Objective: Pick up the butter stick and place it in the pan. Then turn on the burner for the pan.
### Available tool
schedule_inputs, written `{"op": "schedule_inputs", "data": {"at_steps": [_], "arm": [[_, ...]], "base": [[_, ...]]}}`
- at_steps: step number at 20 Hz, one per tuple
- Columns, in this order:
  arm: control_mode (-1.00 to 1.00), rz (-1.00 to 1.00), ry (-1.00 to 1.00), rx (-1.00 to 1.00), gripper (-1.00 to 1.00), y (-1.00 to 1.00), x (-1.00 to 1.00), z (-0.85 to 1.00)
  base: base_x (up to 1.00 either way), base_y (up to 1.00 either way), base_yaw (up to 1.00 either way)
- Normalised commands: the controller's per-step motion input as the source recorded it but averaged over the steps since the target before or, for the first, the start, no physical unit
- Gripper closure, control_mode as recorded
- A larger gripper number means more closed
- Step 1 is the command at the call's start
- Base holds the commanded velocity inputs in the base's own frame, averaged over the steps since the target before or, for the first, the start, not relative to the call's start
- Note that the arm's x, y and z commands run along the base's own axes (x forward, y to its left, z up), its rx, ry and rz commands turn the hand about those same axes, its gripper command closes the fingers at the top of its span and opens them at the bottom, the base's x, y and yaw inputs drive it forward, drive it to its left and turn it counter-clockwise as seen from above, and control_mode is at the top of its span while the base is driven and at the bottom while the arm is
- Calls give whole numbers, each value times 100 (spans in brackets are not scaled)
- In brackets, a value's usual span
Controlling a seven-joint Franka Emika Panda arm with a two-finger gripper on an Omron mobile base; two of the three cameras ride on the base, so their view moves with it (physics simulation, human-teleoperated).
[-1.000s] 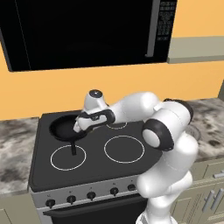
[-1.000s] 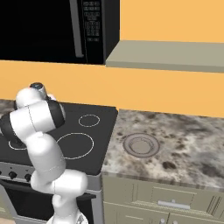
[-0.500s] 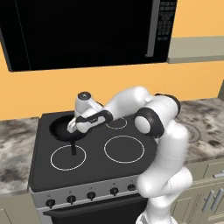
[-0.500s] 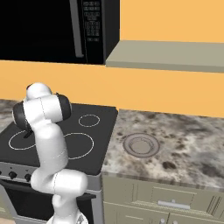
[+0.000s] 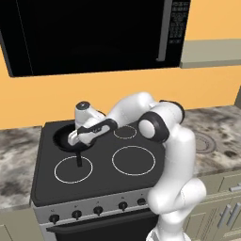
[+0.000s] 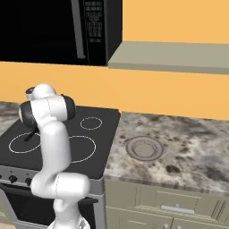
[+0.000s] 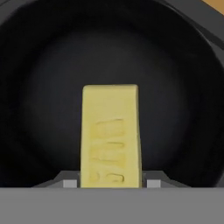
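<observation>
In the left base view we see the pan (image 5: 64,138) on the rear left burner of the black stove (image 5: 101,176), its short handle (image 5: 78,160) pointing toward the front over the front left burner ring (image 5: 73,169). The gripper (image 5: 74,140) sits low over the pan's right portion, at the end of the white arm that reaches in from the right. To the right of the stove lies the marbled counter (image 5: 221,136) with a flat grey ringed disc (image 5: 203,142) set into it.

In the right base view we see the arm at far left over the same stove (image 6: 96,154), and the ringed disc (image 6: 144,148) on the counter (image 6: 188,154) to its right.

In the hand view we see the butter stick (image 7: 110,135) centred against the pan's dark floor (image 7: 48,87). Its near end sits between the two finger pads (image 7: 69,183), which press against its left and right sides at a narrow setting. The stick extends away from the gripper toward the pan's middle. We cannot tell whether the stick's far end touches the pan floor.
</observation>
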Motion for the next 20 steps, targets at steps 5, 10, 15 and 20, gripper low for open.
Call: {"op": "schedule_inputs", "data": {"at_steps": [5,10,15,20], "arm": [[-100,0,1,0,-100,0,12,-2],[-100,1,0,0,-100,2,1,0],[-100,2,-6,0,-100,18,-12,10],[-100,0,-16,0,-100,39,-57,44]], "base": [[0,0,0],[0,0,0],[0,0,0],[0,0,0]]}}
